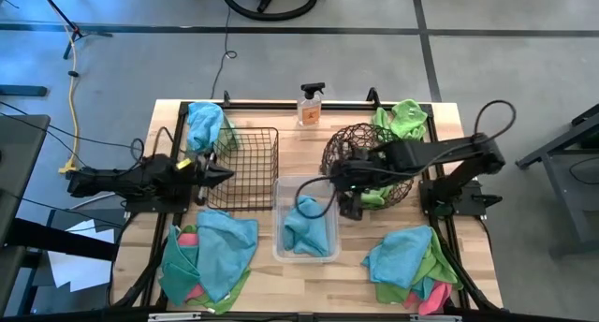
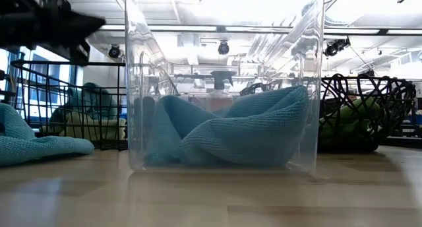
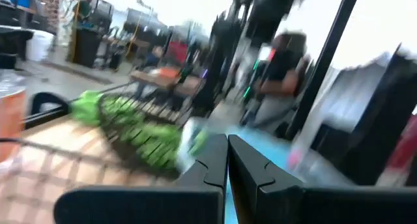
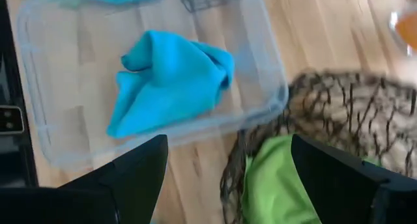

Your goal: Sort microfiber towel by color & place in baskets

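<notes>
The clear tub (image 1: pixel 305 250) (image 2: pixel 224 68) holds one teal towel (image 1: pixel 308 226) (image 4: pixel 171 77) that lies crumpled on its floor. A green towel (image 4: pixel 273 185) sits inside the round woven basket (image 1: pixel 348 139) (image 2: pixel 366 95). The black wire basket (image 1: pixel 251 168) looks empty from above. My left gripper (image 1: pixel 223 175) (image 3: pixel 227 160) is shut and hovers over the wire basket's left rim. My right gripper (image 1: pixel 341 193) (image 4: pixel 228 178) is open and empty, above the gap between tub and woven basket. Mixed towel piles lie at the near left (image 1: pixel 211 261) and near right (image 1: pixel 412 266).
A spray bottle (image 1: pixel 311 105) stands at the far edge, in the middle. A teal towel (image 1: pixel 204 125) lies at the wire basket's far left corner and a green one (image 1: pixel 404 119) behind the woven basket. Bare wood shows near the table's near edge, in front of the tub.
</notes>
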Motion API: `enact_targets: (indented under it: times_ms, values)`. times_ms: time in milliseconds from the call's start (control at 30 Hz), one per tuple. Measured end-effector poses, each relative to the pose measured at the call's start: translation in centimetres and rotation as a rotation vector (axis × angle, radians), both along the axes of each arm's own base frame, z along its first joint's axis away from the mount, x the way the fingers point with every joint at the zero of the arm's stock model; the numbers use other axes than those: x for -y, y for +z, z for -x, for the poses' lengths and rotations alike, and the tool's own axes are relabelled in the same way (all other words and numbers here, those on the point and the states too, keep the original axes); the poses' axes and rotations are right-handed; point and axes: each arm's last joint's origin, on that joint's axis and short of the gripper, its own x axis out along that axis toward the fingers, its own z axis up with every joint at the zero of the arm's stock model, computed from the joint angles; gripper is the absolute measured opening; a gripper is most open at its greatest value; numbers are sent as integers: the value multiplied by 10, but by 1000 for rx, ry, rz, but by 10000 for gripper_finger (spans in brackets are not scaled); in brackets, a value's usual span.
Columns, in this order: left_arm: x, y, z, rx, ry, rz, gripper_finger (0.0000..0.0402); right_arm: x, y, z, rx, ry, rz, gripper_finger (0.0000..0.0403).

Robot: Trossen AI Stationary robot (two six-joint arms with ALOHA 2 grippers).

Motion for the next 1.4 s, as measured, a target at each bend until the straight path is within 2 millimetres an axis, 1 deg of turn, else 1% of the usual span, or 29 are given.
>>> enact_targets:
  times_ms: [133,200,267,300,367,433,533,633,733,833,900,967,1033,1200,1300,1400]
  values:
    - [-1,16,5,174,0,133,1,7,-6,25,31,-152,-34,323]
    - [-2,23,8,255,5,157,1,10,-5,38,69,-223,-56,323]
    - [-3,30,11,335,43,169,1,13,-4,48,110,-282,-76,323]
    - [-4,35,12,347,74,182,1,14,-4,53,127,-308,-84,323]
    - [-6,43,12,340,129,201,6,18,0,65,159,-347,-95,323]
    - [-6,56,10,297,166,181,22,20,4,76,176,-366,-99,323]
    - [-7,72,0,163,217,156,59,24,5,90,168,-388,-108,323]
    - [-8,88,-15,23,244,137,105,27,-2,107,105,-428,-105,323]
    - [-7,99,-34,-81,245,109,150,28,-21,121,32,-460,-131,323]
    - [-7,107,-52,-145,226,104,182,22,-50,133,-43,-424,-243,323]
    - [-6,112,-63,-162,217,104,195,15,-70,140,-93,-396,-332,323]
    - [-6,117,-71,-172,212,103,201,9,-86,147,-159,-373,-416,323]
    - [-5,122,-78,-175,208,102,203,3,-101,154,-272,-363,-470,323]
    - [-2,131,-95,-177,190,117,201,-13,-132,168,-527,-452,-581,323]
    - [0,133,-103,-194,180,111,201,-24,-147,173,-613,-513,-618,323]
    - [1,135,-108,-206,181,81,201,-36,-158,175,-637,-558,-627,323]
